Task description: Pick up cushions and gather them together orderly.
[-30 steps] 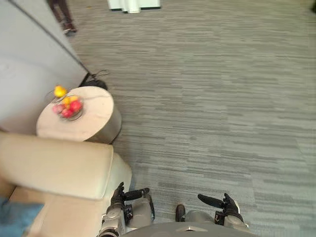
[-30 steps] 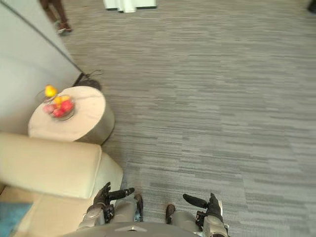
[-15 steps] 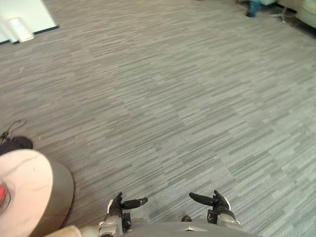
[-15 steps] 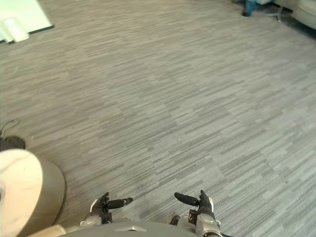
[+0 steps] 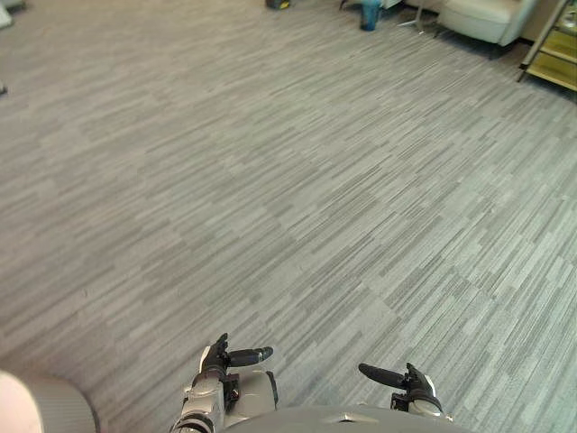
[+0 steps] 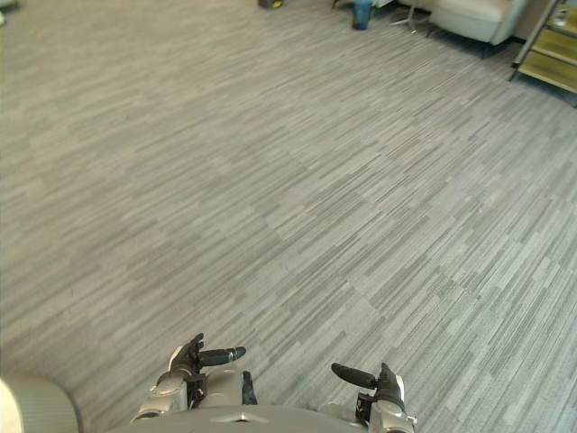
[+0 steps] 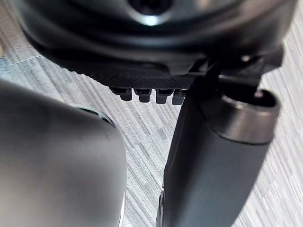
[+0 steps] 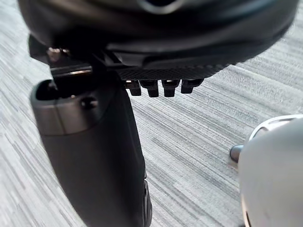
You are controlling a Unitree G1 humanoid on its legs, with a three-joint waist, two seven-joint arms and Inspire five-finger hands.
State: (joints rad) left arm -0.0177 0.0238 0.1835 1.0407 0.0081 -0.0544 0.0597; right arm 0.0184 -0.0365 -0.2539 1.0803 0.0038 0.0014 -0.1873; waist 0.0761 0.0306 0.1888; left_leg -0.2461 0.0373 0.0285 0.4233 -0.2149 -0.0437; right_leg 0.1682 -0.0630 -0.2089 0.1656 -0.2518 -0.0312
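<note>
Carpet (image 5: 297,180), grey and striped, spreads before the robot. Its left hand (image 5: 219,359) and right hand (image 5: 410,381) hang low, fingers loose, holding nothing. Where the cushions lie I cannot tell. This looks like searching; next, it must find one and approach.

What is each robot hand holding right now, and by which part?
Nothing. The left robot hand and the right robot hand both hang empty, fingers straight, above the grey carpet.
</note>
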